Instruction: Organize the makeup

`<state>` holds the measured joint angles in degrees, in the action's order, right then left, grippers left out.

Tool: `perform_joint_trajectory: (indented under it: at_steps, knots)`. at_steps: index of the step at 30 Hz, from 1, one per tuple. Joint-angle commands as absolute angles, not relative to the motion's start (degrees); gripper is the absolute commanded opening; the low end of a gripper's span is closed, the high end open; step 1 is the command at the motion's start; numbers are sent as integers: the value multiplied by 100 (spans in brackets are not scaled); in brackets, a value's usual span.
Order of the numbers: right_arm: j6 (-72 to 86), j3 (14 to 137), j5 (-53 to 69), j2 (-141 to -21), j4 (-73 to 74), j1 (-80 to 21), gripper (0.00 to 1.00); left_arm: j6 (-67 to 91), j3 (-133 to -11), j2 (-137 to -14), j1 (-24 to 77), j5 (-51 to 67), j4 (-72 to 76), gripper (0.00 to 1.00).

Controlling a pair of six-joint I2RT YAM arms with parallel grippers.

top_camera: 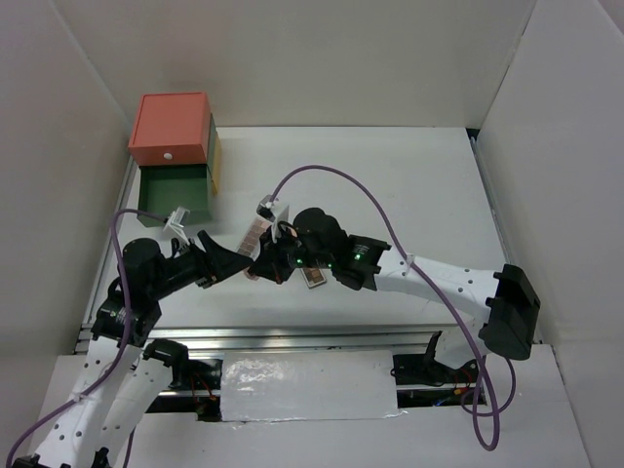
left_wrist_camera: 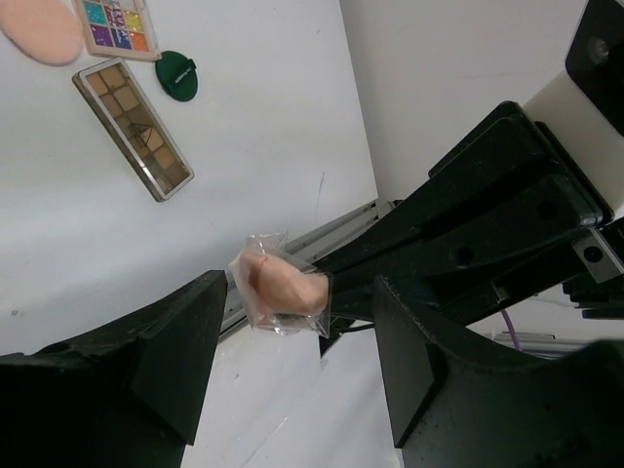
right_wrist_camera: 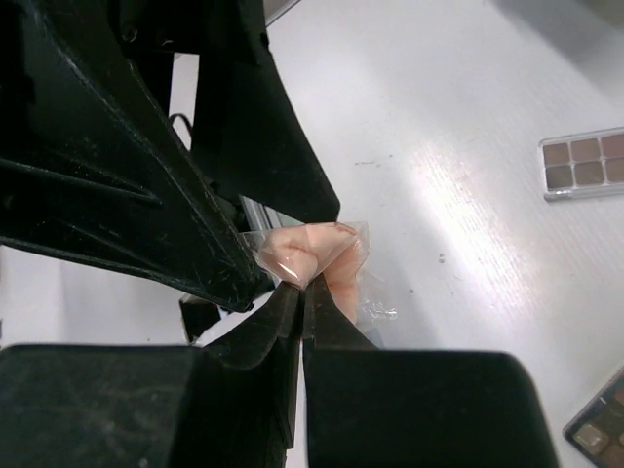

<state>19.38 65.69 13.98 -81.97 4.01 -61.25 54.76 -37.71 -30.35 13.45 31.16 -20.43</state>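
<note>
Two arms meet left of centre over the white tabletop [top_camera: 409, 185] in the top view: the left hand [top_camera: 234, 261] and the right hand [top_camera: 265, 265] face each other tip to tip, with a scrap of pink, the wrapped peach puff [top_camera: 252, 275], low between them. A pinkish palette [top_camera: 255, 234] lies just beyond the hands, and the drawer box [top_camera: 174, 146] stands at the far left corner, coral on top, its green drawer pulled out. From the left wrist, the left hand's two black fingers [left_wrist_camera: 185, 341] stand spread, and the wrapped peach puff [left_wrist_camera: 283, 285], in clear film, hangs in the gap between them, held up off the tabletop by the dark tip of the right hand coming in from the right. Farther off lie a brown palette [left_wrist_camera: 132, 127], a multicolour palette [left_wrist_camera: 117, 21], a dark green compact [left_wrist_camera: 177, 76] and a second peach puff [left_wrist_camera: 39, 29], close together. From the right wrist, the right hand [right_wrist_camera: 304, 292] has its fingers pressed together, pinching the film of the puff [right_wrist_camera: 310, 255] at its lower edge; the left hand's fingers [right_wrist_camera: 244, 127] loom beside it, upper left. Parts of two palettes show at the right edge.
</note>
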Motion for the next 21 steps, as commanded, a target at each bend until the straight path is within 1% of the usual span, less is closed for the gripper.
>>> perform_joint_trajectory:
  at_steps: [1, 6, 11, 14, 15, 17, 18, 21]
  knots:
    - [1802, 6855, 1029, -8007, 255, -6144, 2, 5590, -3902, -3050, 1362, 3042, -1986, 73]
    - [1784, 6925, 1353, -7989, 246, -6152, 3, 5502, -3911, -3208, 1362, 2953, -2031, 75]
    - [1802, 6900, 1617, -8007, 185, -6144, 4, 5485, -3867, -3269, 1362, 2787, -2013, 68]
    - [1819, 6908, 1600, -7989, 193, -6152, 4, 5467, -3876, -3296, 1362, 2742, -2021, 55]
    - [1819, 6917, 1556, -7998, 211, -6161, 4, 5475, -3885, -3296, 1362, 2733, -2004, 47]
    - [1819, 6934, 1486, -8016, 228, -6152, 4, 5493, -3876, -3313, 1362, 2742, -1969, 40]
    - [1828, 6952, 1477, -8024, 246, -6144, 4, 5493, -3867, -3322, 1362, 2751, -1951, 34]
    - [1846, 7013, 1424, -8121, 255, -6144, 4, 5520, -3858, -3340, 1362, 2760, -1907, 23]
